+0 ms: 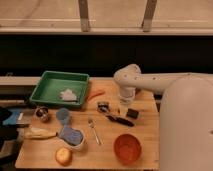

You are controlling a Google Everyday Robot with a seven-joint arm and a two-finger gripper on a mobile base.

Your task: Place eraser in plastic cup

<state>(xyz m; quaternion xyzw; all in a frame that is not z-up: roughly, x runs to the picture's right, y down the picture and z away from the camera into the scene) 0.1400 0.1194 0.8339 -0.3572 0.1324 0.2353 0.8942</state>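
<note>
The eraser [132, 113] is a small flat black block lying on the wooden table [45, 150], right of centre. My gripper [124, 104] hangs from the white arm [150, 82] just above the table, a little left of and behind the eraser, close to it. The pale-blue plastic cup [63, 116] stands upright on the left part of the table, well left of the gripper. Nothing shows in the gripper.
A long black-handled utensil [116, 118] lies in front and to the left of the eraser. A green tray [46, 94], a carrot [96, 93], a dark metal cup [42, 114], a banana [40, 132], a sponge in a white bowl [71, 136], a fork [93, 131], a round fruit [63, 156] and an orange bowl [127, 148] also lie there.
</note>
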